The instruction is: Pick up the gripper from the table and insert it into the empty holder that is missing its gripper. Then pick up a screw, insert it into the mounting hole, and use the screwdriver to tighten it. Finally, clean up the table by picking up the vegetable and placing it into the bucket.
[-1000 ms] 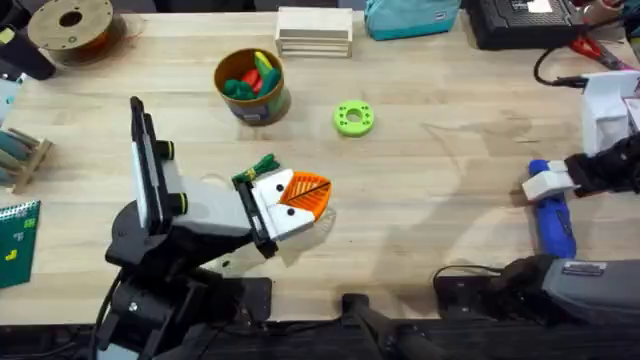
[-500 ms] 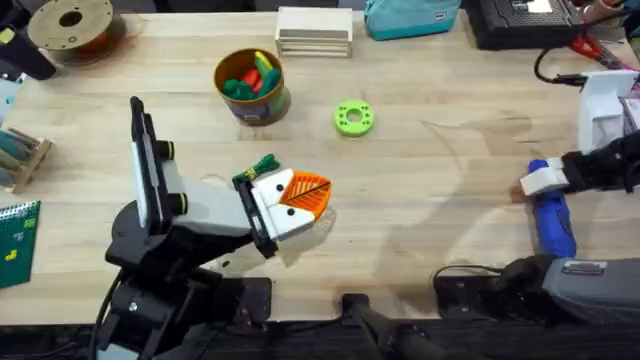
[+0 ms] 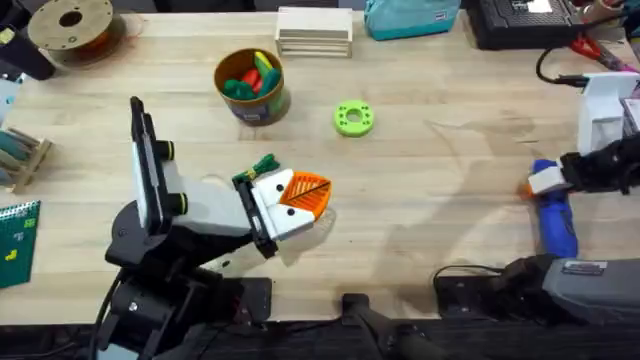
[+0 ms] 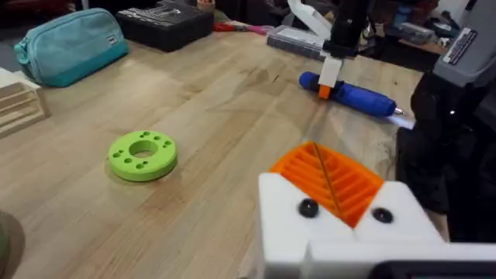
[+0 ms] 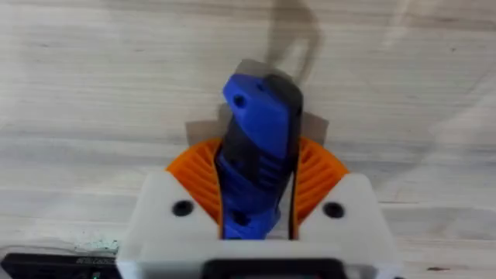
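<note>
At right table edge, right hand [image 3: 548, 181] clamps blue screwdriver [image 3: 556, 222], lying on table [image 3: 440, 160]. Left hand [image 3: 298, 200] near table middle, pads together, nothing between. Vegetable [image 3: 258, 167] just behind it. Bucket [image 3: 251, 86] farther back.

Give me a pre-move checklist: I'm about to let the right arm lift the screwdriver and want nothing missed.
1. Right gripper around the screwdriver: ok, orange pads on both sides of the blue body.
2. Screwdriver off the table: not ok, it lies on the wood.
3. Left gripper apart from the right arm: ok, it sits mid-table.
4. Vegetable in the bucket: not ok, it lies by the left gripper.
5. Screw in the mounting hole: cannot tell.
</note>
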Controlling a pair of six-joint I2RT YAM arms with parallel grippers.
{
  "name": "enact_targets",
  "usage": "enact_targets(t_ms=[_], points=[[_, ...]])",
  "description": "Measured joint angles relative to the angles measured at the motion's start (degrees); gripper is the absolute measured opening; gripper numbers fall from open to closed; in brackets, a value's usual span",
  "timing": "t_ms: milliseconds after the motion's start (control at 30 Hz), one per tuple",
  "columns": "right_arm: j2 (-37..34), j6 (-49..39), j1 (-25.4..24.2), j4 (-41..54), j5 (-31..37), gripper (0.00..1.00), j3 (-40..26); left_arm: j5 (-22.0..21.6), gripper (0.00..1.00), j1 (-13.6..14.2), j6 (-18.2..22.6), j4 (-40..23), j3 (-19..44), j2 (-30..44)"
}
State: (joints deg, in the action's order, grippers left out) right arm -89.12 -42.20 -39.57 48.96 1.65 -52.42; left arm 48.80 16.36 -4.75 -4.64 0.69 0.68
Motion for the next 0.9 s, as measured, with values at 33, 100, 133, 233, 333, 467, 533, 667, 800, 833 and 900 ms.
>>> enact_targets(t_ms=[33,100,133,233,333,467,533,667,800,833,900], points=[[0.0,-0.1,0.0,-0.1,0.0,0.384,0.0,0.0,0.004,0.0,0.0,0.0,0.0,0.0],[0.0,-0.1,-0.1,-0.2,0.0,0.270,0.1,0.0,0.004,0.0,0.0,0.0,0.0,0.0],[0.0,-0.2,0.0,-0.3,0.0,0.218,0.2,0.0,0.004,0.0,0.0,0.0,0.0,0.0],[0.2,0.0,0.0,-0.4,-0.3,0.044,0.4,0.0,0.004,0.0,0.0,0.0,0.0,0.0],[1.4,0.2,0.0,-0.1,-0.9,0.032,1.0,0.0,0.004,0.0,0.0,0.0,0.0,0.0],[4.1,1.0,0.1,0.1,-1.3,0.032,1.4,0.0,0.004,0.0,0.0,0.0,0.0,0.0],[6.1,1.3,0.1,0.0,-1.3,0.032,1.4,0.0,0.004,0.0,0.0,0.0,0.0,0.0],[12.0,1.6,1.7,-0.6,-1.3,0.032,1.5,0.0,0.004,0.0,0.0,0.0,0.0,0.0],[18.7,1.9,6.1,-0.9,-2.7,0.032,1.5,-0.1,0.004,0.0,0.0,0.0,0.0,0.0],[20.1,2.2,7.3,-1.0,-3.4,0.032,1.5,-0.1,0.004,0.0,0.0,0.0,0.0,0.0],[22.9,4.2,10.1,-1.5,-4.7,0.032,1.5,-0.1,0.004,0.0,0.0,0.0,0.0,0.0]])
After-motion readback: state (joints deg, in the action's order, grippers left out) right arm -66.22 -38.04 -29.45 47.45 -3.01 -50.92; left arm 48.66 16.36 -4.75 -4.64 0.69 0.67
